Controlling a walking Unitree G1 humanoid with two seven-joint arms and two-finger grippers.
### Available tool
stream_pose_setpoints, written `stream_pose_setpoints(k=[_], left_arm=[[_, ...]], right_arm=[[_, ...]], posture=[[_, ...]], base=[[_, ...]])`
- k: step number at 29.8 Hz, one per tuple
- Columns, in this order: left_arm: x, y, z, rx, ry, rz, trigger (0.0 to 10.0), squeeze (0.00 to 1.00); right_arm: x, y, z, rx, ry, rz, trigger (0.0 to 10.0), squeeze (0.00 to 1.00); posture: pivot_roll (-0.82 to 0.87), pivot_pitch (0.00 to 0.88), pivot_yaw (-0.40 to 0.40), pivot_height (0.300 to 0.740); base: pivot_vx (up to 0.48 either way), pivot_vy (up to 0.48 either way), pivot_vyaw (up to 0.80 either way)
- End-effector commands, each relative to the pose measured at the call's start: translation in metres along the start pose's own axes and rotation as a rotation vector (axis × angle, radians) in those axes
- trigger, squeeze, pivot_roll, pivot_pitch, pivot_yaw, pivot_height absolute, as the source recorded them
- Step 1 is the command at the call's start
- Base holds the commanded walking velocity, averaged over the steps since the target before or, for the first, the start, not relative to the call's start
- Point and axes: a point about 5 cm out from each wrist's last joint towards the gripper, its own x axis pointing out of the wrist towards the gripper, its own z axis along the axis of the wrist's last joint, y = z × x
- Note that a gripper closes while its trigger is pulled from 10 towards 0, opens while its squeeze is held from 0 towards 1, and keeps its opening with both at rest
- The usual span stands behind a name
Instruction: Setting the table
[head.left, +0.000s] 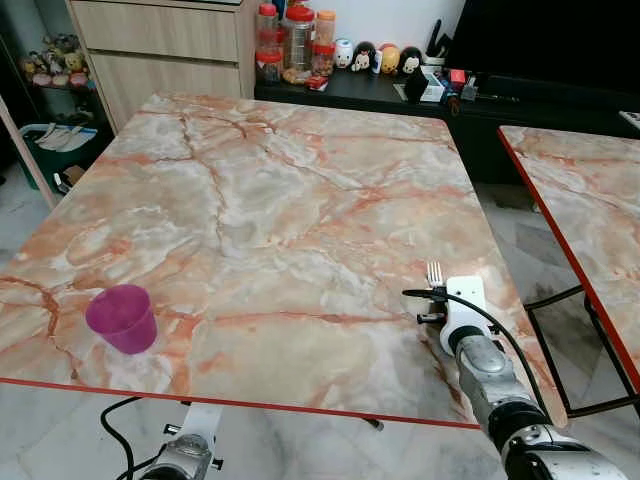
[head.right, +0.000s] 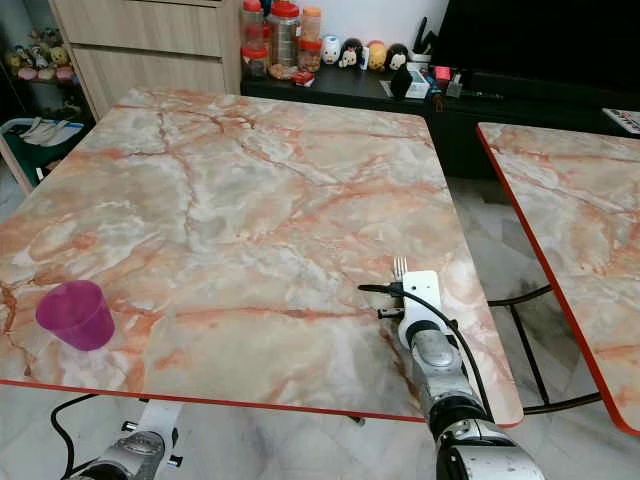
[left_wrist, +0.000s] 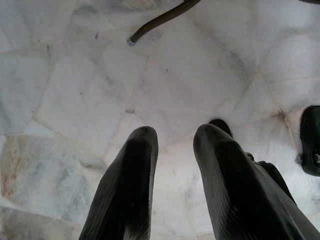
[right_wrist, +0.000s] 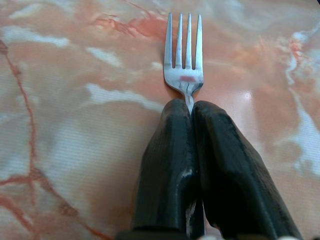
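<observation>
- Fork-laying step, by the look of it: the right gripper (right_wrist: 192, 112) has its two fingers pressed tight on the fork (right_wrist: 183, 60), pinching the neck just below the tines.
- The fork sits out over the table (head.left: 280, 200), near its right edge and front corner, tines pointing away from the robot.
- Whether the tines touch the marble or ride just above is hard to tell.
- Next call: lower it flat, then part the fingers and draw back.
- Right arm reaches forward, low over the table; the cup (head.left: 122, 318) stands well apart, front left.
- Left gripper (left_wrist: 172, 145) hangs below the table edge over the floor (left_wrist: 75, 75), fingers slightly spread, holding nothing.
</observation>
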Motion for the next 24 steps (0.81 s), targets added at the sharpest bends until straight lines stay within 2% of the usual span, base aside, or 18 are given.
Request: stream_pose_setpoints(k=[1, 20, 24], left_arm=[[0.0, -0.0008, 0.0018, 0.022, -0.006, -0.006, 10.0, 0.0], [0.0002, 0.001, 0.003, 0.042, -0.013, -0.019, 10.0, 0.0], [0.0002, 0.0012, 0.0024, 0.04, -0.012, -0.017, 10.0, 0.0]], right_arm=[[-0.0186, 0.0153, -0.0596, 0.002, 0.245, 0.074, 10.0, 0.0], [-0.0182, 0.017, -0.0582, -0.003, 0.232, 0.074, 10.0, 0.0], [-0.0185, 0.0174, -0.0587, -0.005, 0.232, 0.076, 10.0, 0.0]], posture=[[0.05, 0.068, -0.069, 0.74], [-0.01, 0.049, -0.005, 0.74], [-0.01, 0.04, -0.003, 0.74]], base=[[0.0, 0.0, 0.0], [0.0, 0.0, 0.0], [-0.242, 0.0, 0.0]])
